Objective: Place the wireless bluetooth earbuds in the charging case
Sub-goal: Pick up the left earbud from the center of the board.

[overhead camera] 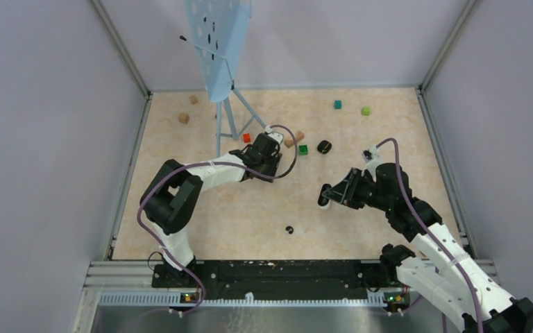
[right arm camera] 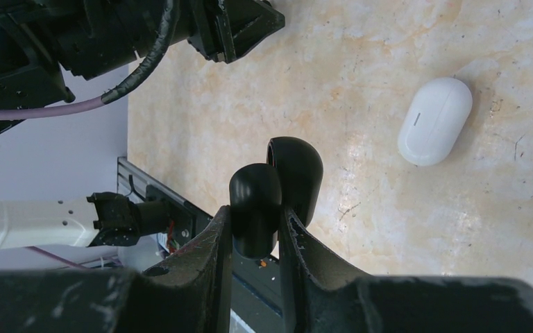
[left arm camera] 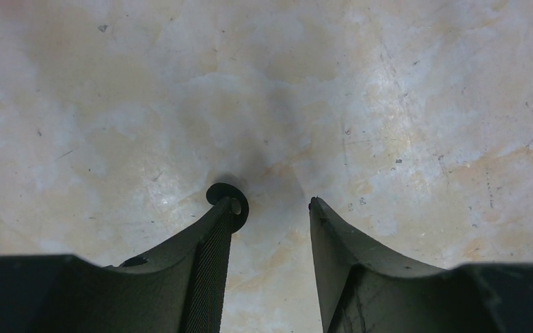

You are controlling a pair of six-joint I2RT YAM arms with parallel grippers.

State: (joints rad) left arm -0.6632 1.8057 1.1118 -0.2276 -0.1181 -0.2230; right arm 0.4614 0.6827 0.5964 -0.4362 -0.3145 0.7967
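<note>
While right gripper [right arm camera: 255, 216] clamps black case [right arm camera: 293, 173], white case [right arm camera: 434, 121] lies shut.

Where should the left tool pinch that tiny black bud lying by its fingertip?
Across its rounded body, coming straight down from above. The black earbud lies low on the table, so only its sides offer purchase. It sits at one fingertip of the open left tool, not in the gap, so shifting sideways to centre it probably comes first.
</note>
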